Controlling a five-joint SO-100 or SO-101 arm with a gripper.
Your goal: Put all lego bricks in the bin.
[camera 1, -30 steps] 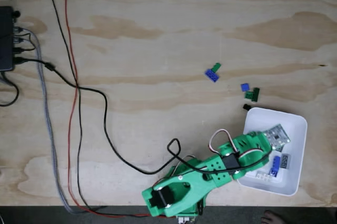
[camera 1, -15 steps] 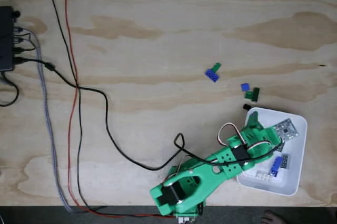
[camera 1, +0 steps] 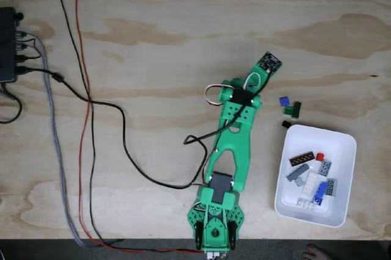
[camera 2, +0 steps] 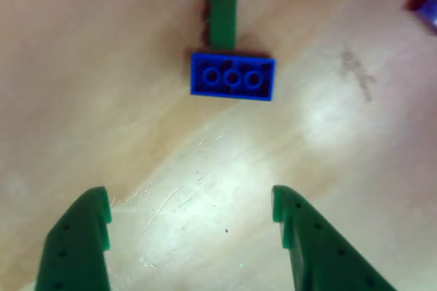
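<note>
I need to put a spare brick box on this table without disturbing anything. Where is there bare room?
The wide plywood stretch across the top, between the cables at left and the right edge, is bare. Crowded: around the white bin with loose bricks just above it, and under the open claw, near the blue brick.
</note>
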